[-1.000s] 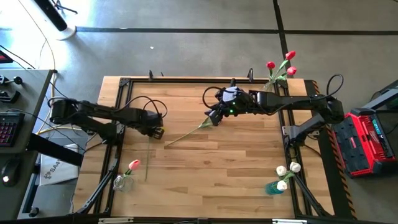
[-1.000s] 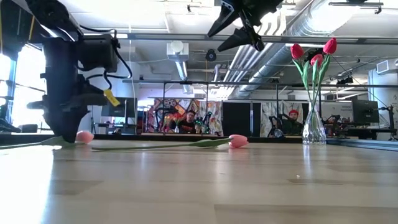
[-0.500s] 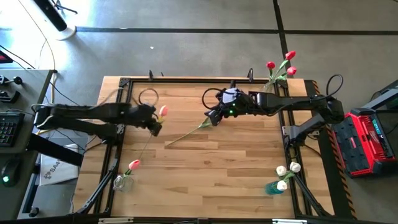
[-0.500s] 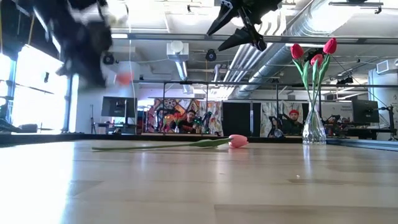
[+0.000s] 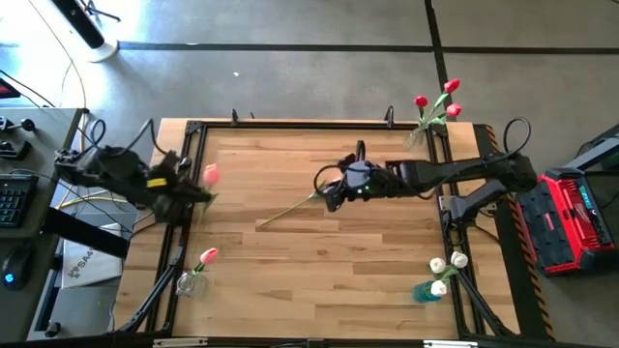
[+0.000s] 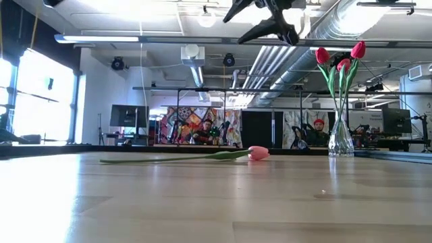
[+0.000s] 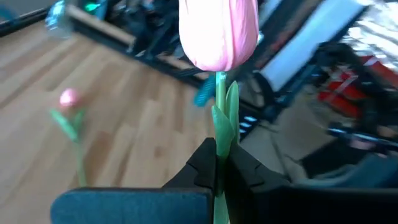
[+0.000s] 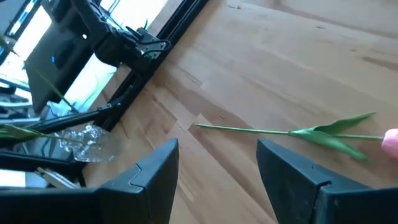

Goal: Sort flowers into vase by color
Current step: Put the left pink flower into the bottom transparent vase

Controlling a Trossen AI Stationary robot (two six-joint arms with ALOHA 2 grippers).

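Note:
My left gripper (image 5: 196,189) is at the table's left edge, raised, shut on a pink tulip (image 5: 210,175) whose head (image 7: 217,31) stands past the fingertips. A second pink tulip (image 5: 290,208) lies flat on the wood mid-table, head (image 6: 258,153) toward the right. My right gripper (image 5: 334,196) hovers open above that head end; in the right wrist view its fingers (image 8: 155,180) frame the stem (image 8: 261,130) without touching. A pink tulip (image 5: 207,256) stands in the near-left glass vase (image 5: 191,284). My left gripper pinches the tulip's green stem (image 7: 219,134) between its two fingers (image 7: 205,165), a short way below the head, where a leaf lies against the stem. The tulip is lifted clear of the table. Its lower stem shows below the fingers.
A glass vase with red tulips (image 5: 432,106) stands at the far right corner, also in the low view (image 6: 341,135). A vase with white tulips (image 5: 440,275) stands at the near right corner. Black frame rails (image 5: 189,155) run along the table's sides.
My left gripper has shut on the pink tulip's stem, risen and swung toward the table's left edge, turning as it went. That tulip, which lay on the wood, is now lifted clear. My right gripper has shifted slightly toward the near edge and rolled, staying open.

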